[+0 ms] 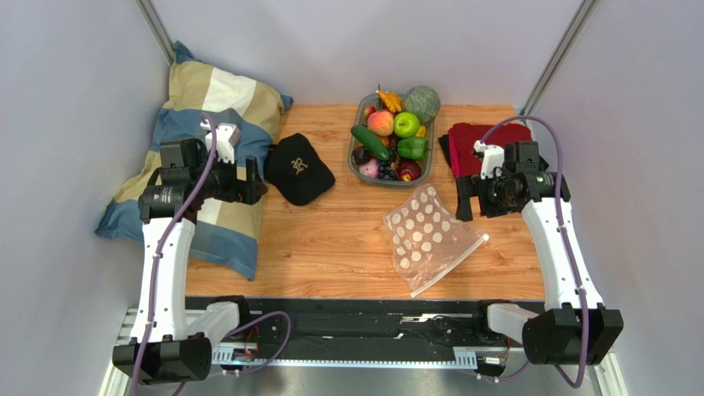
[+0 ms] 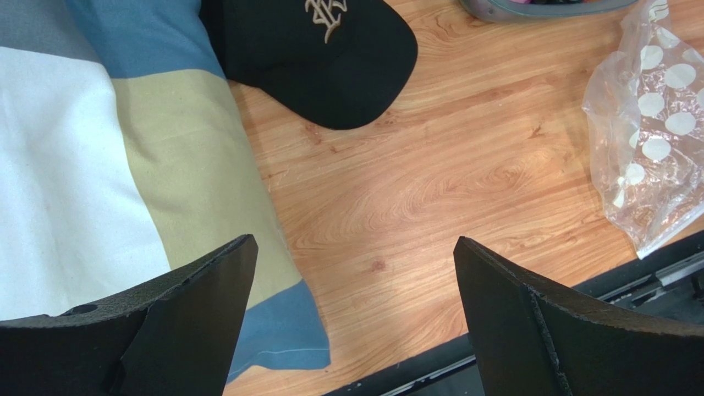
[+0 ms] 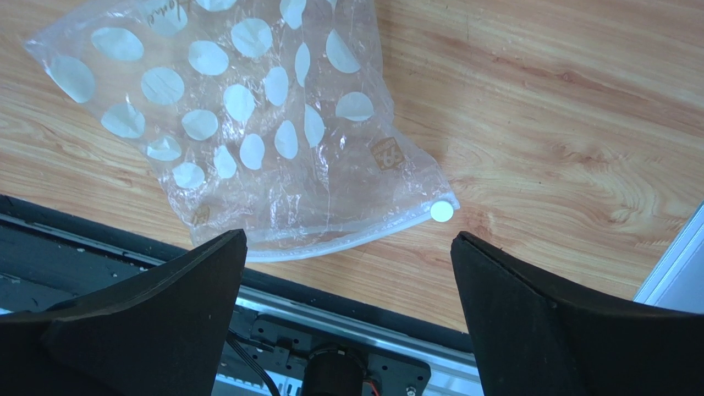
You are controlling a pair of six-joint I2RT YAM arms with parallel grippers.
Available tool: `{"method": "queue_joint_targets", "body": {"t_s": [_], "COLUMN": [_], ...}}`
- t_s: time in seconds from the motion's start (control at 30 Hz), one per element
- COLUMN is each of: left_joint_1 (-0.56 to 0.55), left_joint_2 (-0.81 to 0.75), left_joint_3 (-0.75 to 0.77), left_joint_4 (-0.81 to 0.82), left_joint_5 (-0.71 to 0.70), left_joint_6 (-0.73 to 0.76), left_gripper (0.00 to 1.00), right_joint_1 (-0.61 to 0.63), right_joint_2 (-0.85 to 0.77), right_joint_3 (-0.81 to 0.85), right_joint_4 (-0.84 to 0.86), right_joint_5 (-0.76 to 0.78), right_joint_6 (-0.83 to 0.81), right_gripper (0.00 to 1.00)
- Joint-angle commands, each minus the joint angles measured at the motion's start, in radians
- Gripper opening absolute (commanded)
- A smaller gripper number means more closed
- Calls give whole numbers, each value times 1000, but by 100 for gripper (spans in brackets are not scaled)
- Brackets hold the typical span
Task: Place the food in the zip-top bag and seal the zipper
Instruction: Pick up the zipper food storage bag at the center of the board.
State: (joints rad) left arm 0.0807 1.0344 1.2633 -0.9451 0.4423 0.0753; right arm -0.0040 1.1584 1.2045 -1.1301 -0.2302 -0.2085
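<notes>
The zip-top bag (image 1: 430, 235), clear with white dots, lies flat and empty on the wooden table near the front right; it also shows in the right wrist view (image 3: 248, 124) and the left wrist view (image 2: 661, 132). Its zipper (image 3: 347, 239) runs along the edge nearest the table front, with a small white slider tab at one end. The food (image 1: 392, 132) is piled in a grey tray (image 1: 354, 161) at the back. My left gripper (image 1: 252, 180) (image 2: 354, 241) hovers open over the pillow's edge. My right gripper (image 1: 463, 198) (image 3: 347, 234) hangs open just right of the bag, holding nothing.
A black cap (image 1: 297, 169) lies left of the tray. A striped pillow (image 1: 206, 165) covers the table's left side. A red cloth (image 1: 471, 140) sits at the back right, behind my right gripper. White walls close in both sides.
</notes>
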Motion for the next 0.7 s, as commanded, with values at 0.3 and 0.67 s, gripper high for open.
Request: {"method": "queue_joint_targets", "body": {"t_s": [0.3, 0.67], "left_joint_1": [2, -4], "left_joint_2": [-36, -45], "left_joint_3": [19, 1], "left_joint_4": [17, 20], "left_joint_5": [73, 240], "left_joint_6": [69, 104], "left_gripper": [99, 99], "right_joint_1": [-1, -1], "right_joint_2": [174, 378], "right_joint_3": [1, -22], "right_joint_4": [-73, -16], "right_joint_5": [42, 14], "right_joint_6": [-138, -180], "right_gripper": [100, 99]}}
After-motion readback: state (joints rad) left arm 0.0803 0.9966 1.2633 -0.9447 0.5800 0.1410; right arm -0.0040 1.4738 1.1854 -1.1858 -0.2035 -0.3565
